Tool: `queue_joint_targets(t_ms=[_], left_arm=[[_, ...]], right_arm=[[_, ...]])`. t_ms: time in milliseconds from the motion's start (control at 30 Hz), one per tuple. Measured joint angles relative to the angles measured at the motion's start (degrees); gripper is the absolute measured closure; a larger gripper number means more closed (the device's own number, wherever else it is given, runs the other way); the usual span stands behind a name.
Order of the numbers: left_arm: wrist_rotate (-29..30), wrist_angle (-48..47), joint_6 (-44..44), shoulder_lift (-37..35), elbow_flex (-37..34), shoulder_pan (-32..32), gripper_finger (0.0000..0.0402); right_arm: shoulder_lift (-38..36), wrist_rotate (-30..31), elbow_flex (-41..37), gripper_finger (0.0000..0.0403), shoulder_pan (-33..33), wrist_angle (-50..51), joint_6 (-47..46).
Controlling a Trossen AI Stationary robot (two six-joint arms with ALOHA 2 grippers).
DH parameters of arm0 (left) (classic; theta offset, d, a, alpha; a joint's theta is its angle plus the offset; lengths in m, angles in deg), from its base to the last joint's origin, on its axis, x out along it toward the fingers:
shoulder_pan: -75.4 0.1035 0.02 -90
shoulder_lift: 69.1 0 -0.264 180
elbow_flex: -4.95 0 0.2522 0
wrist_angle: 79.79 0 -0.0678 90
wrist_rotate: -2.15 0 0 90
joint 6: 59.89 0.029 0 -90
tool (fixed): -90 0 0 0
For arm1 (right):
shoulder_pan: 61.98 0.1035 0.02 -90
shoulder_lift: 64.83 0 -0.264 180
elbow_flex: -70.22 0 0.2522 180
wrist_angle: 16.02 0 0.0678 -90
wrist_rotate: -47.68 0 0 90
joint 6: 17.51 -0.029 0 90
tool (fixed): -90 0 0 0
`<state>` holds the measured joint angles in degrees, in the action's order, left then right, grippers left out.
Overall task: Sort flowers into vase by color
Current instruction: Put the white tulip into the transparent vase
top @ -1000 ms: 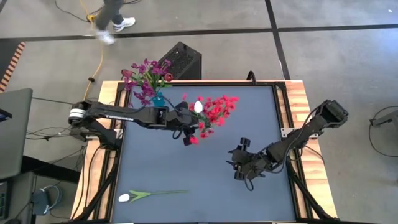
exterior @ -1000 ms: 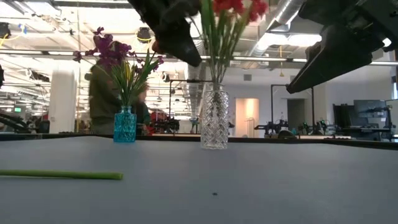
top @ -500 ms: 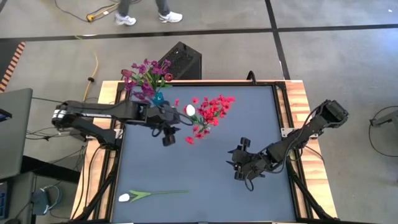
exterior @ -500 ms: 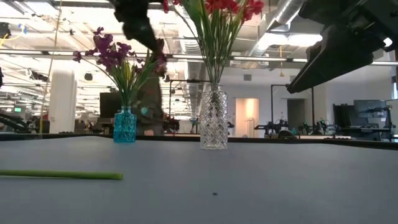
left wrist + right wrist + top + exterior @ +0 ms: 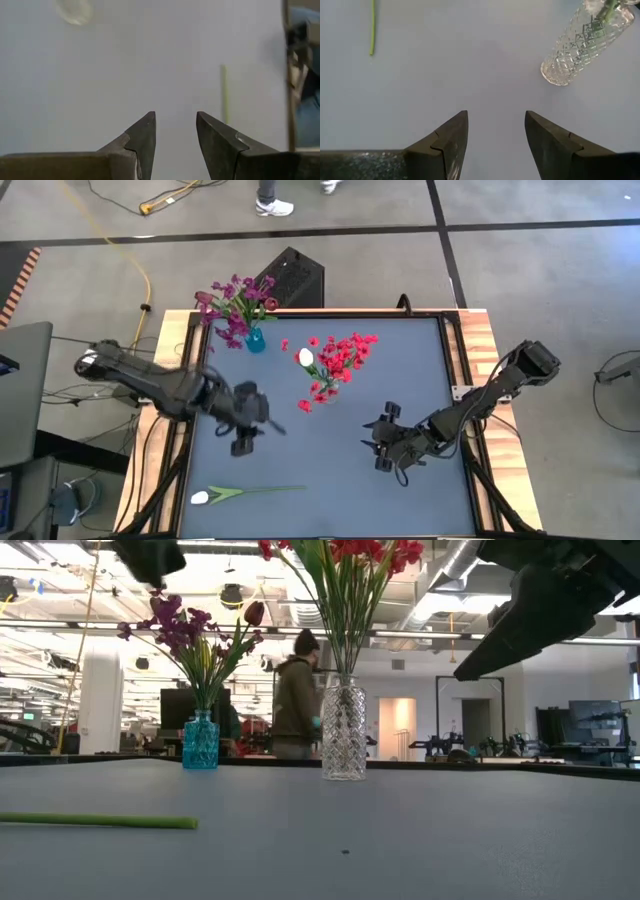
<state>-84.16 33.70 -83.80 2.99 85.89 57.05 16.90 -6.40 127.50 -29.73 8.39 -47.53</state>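
Observation:
A blue vase at the far left holds purple flowers. A clear cut-glass vase near the table's middle holds red flowers and one white bloom. A white flower with a green stem lies flat on the table near the front left. My left gripper is open and empty above the left part of the table, between the vases and the lying flower. My right gripper is open and empty above the right part.
A black box stands behind the table's far edge. A person stands in the room beyond the table. Wooden rails run along the table's left and right sides.
My left gripper has drawn away from the red flowers in the clear vase and gone toward the table's left and near edges, empty. The red flowers stay standing in the clear vase. A person has walked along behind the table.

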Motion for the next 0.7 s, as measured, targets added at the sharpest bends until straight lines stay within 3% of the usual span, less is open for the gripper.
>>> queue_joint_targets(t_ms=[367,600,700], left_arm=[[0.4,11.3,-18.1,6.5,-8.9,-18.8,0.0272],[1.0,20.9,-20.5,16.6,-10.4,-24.5,0.0272],[-1.4,21.9,-20.4,20.8,-10.4,-25.1,0.0272]], right_arm=[[0.0,-6.5,0.0,0.0182,0.0,-3.6,-1.3],[0.1,-7.6,0.0,0.0182,0.7,-7.5,-1.1],[0.1,-7.6,0.0,0.0182,1.7,-7.4,-1.2]])
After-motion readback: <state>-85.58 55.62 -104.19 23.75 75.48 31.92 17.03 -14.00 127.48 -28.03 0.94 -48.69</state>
